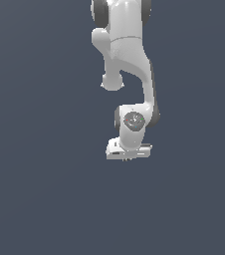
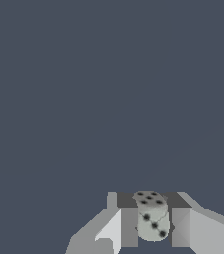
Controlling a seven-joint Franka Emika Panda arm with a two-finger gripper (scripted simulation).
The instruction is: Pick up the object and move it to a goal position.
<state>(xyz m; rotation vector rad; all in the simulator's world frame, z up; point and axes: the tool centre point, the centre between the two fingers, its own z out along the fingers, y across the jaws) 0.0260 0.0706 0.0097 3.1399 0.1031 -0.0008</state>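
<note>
The object [image 2: 152, 218] is a small pale grey-white die with black pips. In the wrist view it sits between my two fingers [image 2: 129, 227], which press on its two sides. My gripper [image 2: 154, 225] is shut on it. In the exterior view the white arm hangs down in the middle, and my gripper [image 1: 128, 158] points down over the plain dark grey surface. There the die is too small to tell apart from the fingertips. I cannot tell whether the die rests on the surface or is held above it.
The plain dark grey surface [image 1: 40, 189] fills both views. No other object, container or edge shows. No goal marker is in view.
</note>
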